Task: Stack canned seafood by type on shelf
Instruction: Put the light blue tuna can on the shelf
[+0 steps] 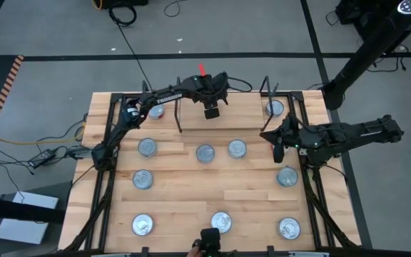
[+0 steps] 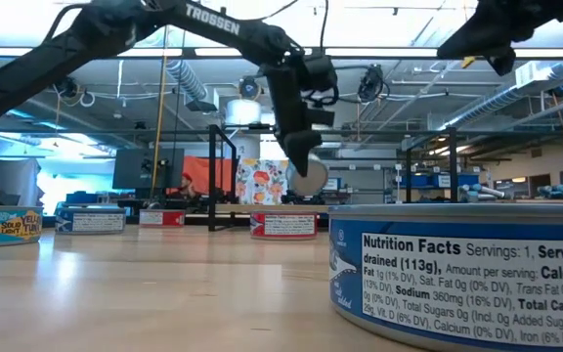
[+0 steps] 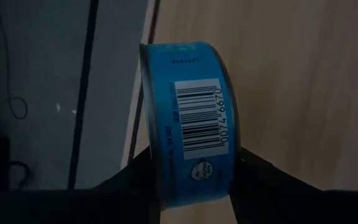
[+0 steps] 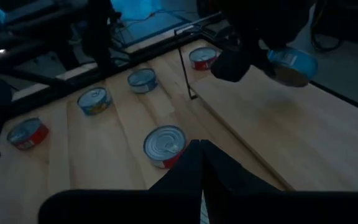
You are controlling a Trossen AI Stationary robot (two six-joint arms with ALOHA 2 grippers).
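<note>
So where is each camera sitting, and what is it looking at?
High view: above the table, looking straight down; both arms show.
Low view: at tabletop height, looking across; the left arm hangs in from above.
Left wrist view: on the left arm, facing the blue tin in the left claw.
Right wrist view: behind the shut right claw, facing tins.
Shared: that blue tin.

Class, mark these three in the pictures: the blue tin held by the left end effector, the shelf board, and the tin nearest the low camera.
Blue tin (image 3: 191, 124): left wrist view, on its barcode label.
Shelf board (image 1: 241, 107): high view, bare wood.
Nearest tin (image 2: 457, 274): low view, nutrition label.
</note>
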